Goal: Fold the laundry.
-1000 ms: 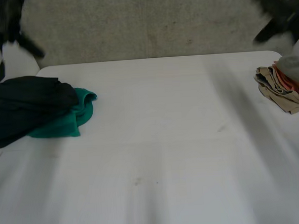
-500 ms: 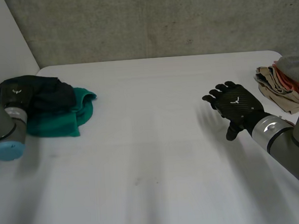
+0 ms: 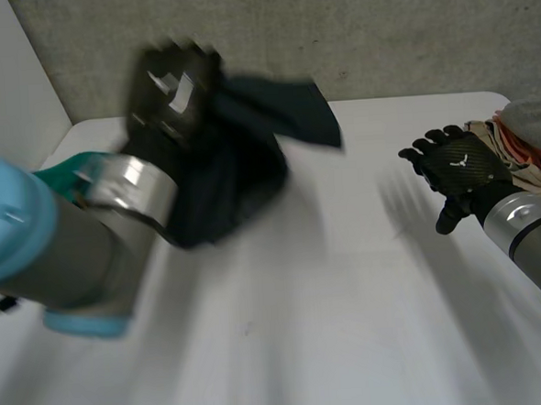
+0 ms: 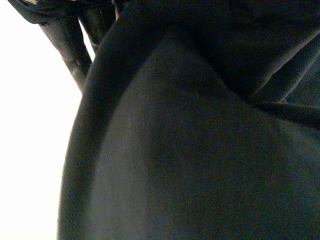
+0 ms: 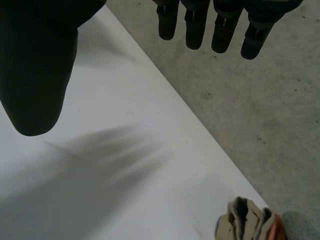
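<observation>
Holding the dark garment (image 3: 236,168) aloft just left of centre, my left robot hand (image 3: 169,82) pinches its top. Its loose end trails rightward toward my spread, empty right robot hand (image 3: 457,168) above the surface (image 3: 333,327).

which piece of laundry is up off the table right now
The black garment, lifted by the left robot hand; the green cloth and the folded stack lie on the table.

One black garment (image 3: 241,168), one green cloth (image 3: 59,169), one stack (image 3: 525,150).
</observation>
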Tool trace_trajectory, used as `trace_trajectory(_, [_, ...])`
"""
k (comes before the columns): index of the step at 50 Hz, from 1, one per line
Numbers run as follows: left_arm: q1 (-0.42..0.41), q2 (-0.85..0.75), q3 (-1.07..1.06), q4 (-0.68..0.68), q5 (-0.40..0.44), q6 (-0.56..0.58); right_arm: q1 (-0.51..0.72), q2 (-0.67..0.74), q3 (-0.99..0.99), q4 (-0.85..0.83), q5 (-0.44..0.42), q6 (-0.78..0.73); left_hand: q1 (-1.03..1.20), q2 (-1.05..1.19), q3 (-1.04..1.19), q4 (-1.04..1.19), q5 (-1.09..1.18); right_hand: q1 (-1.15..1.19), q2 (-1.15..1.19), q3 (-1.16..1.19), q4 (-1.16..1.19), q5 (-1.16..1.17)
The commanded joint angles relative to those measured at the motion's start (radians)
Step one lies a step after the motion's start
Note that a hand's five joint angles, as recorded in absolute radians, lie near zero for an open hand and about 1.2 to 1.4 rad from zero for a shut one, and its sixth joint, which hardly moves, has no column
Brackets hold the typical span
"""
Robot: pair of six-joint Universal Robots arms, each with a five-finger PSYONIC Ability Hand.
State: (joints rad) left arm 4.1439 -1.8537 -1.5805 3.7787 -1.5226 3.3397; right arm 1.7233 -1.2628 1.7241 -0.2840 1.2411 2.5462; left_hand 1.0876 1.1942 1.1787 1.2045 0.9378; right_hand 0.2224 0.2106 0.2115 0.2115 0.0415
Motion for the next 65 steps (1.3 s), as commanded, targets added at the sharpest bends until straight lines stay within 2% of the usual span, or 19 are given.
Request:
trace_trajectory(1, [-0.148, -0.283, -0.004, -0.094, -0.014, 0.056, -0.022, -0.003, -0.009, -0.003, 0.012, 0.002, -0.416, -0.523, -0.507, -0.533, -0.441, -0.048, -0.036, -0.037, -0.037, -0.041])
trace_trajectory(3, [-0.156, -0.312, 0.0, -0.134, -0.031, 0.079, -0.025, -0.003, -0.014, -0.003, 0.026, 0.002, -0.618, -0.724, -0.709, -0.735, -0.643, -0.048, -0.036, -0.037, -0.037, -0.041])
trace_trajectory(6, [-0.163, -0.308, 0.008, -0.192, -0.093, 0.124, -0.034, -0.003, -0.018, -0.003, 0.032, 0.002, -0.774, -0.881, -0.865, -0.891, -0.799, -0.048, -0.036, -0.037, -0.037, -0.041])
trace_trajectory(8, [-0.166, -0.244, 0.007, -0.204, -0.146, 0.138, -0.039, -0.003, -0.018, -0.003, 0.034, 0.002, -0.853, -0.96, -0.944, -0.97, -0.878, -0.048, -0.036, -0.037, -0.037, -0.041])
trace_trajectory(13, [-0.152, -0.095, -0.021, -0.205, -0.202, 0.13, -0.039, -0.003, -0.018, -0.001, 0.035, 0.002, -0.862, -0.969, -0.953, -0.979, -0.887, -0.048, -0.036, -0.037, -0.037, -0.041])
trace_trajectory(20, [-0.087, 0.043, -0.117, -0.227, -0.202, 0.139, -0.036, -0.004, -0.005, 0.0, 0.037, 0.003, -0.854, -0.96, -0.945, -0.97, -0.878, -0.048, -0.036, -0.037, -0.037, -0.041])
trace_trajectory(27, [-0.054, 0.047, -0.184, -0.275, -0.197, 0.136, -0.025, -0.006, 0.006, 0.017, 0.034, 0.006, -0.859, -0.966, -0.951, -0.976, -0.884, -0.048, -0.036, -0.037, -0.037, -0.041])
trace_trajectory(31, [-0.044, 0.031, -0.199, -0.283, -0.166, 0.135, -0.007, -0.009, 0.009, 0.068, 0.034, 0.028, -0.859, -0.966, -0.951, -0.976, -0.884, -0.048, -0.036, -0.037, -0.037, -0.041])
trace_trajectory(34, [-0.06, 0.008, -0.199, -0.278, -0.102, 0.135, -0.001, -0.009, 0.0, 0.107, 0.038, 0.054, -0.862, -0.969, -0.953, -0.979, -0.887, -0.048, -0.036, -0.037, -0.037, -0.041])
trace_trajectory(40, [-0.171, -0.018, -0.155, -0.272, 0.061, 0.138, -0.004, -0.007, -0.001, 0.121, 0.037, 0.074, -0.854, -0.96, -0.945, -0.97, -0.878, -0.048, -0.036, -0.037, -0.037, -0.041])
trace_trajectory(46, [-0.229, -0.154, -0.06, -0.275, 0.055, 0.144, -0.004, -0.009, 0.005, 0.121, 0.035, 0.077, -0.833, -0.94, -0.924, -0.95, -0.858, -0.048, -0.036, -0.037, -0.037, -0.041])
trace_trajectory(49, [-0.234, -0.241, 0.017, -0.281, 0.012, 0.145, -0.002, -0.007, 0.006, 0.123, 0.035, 0.072, -0.643, -0.75, -0.734, -0.76, -0.668, -0.048, -0.036, -0.037, -0.037, -0.041])
trace_trajectory(50, [-0.232, -0.284, 0.061, -0.28, -0.022, 0.147, -0.002, -0.007, 0.008, 0.121, 0.035, 0.072, -0.293, -0.4, -0.385, -0.41, -0.318, -0.048, -0.036, -0.037, -0.037, -0.041])
trace_trajectory(53, [-0.226, -0.337, 0.131, -0.277, -0.092, 0.147, -0.001, -0.007, 0.009, 0.121, 0.035, 0.072, 0.296, 0.189, 0.205, 0.179, 0.271, -0.048, -0.036, -0.037, -0.037, -0.041])
trace_trajectory(54, [-0.212, -0.35, 0.169, -0.271, -0.149, 0.147, -0.001, -0.007, 0.011, 0.121, 0.035, 0.074, 0.309, 0.202, 0.217, 0.192, 0.284, -0.048, -0.036, -0.037, -0.037, -0.041])
trace_trajectory(57, [-0.157, -0.345, 0.223, -0.258, -0.247, 0.132, 0.002, -0.009, 0.014, 0.121, 0.035, 0.069, 0.309, 0.202, 0.218, 0.192, 0.284, -0.048, -0.036, -0.037, -0.037, -0.041])
trace_trajectory(59, [-0.071, -0.32, 0.252, -0.231, -0.335, 0.109, 0.002, -0.009, 0.015, 0.121, 0.037, 0.066, 0.309, 0.202, 0.218, 0.192, 0.284, -0.048, -0.036, -0.037, -0.037, -0.041])
trace_trajectory(62, [0.046, -0.277, 0.244, -0.189, -0.393, 0.046, 0.007, -0.012, 0.017, 0.123, 0.038, 0.065, 0.309, 0.202, 0.218, 0.192, 0.284, -0.048, -0.036, -0.037, -0.037, -0.041])
trace_trajectory(65, [0.125, -0.26, 0.223, -0.185, -0.4, -0.006, 0.027, -0.013, 0.023, 0.123, 0.04, 0.063, 0.309, 0.202, 0.218, 0.192, 0.284, -0.048, -0.036, -0.037, -0.037, -0.041])
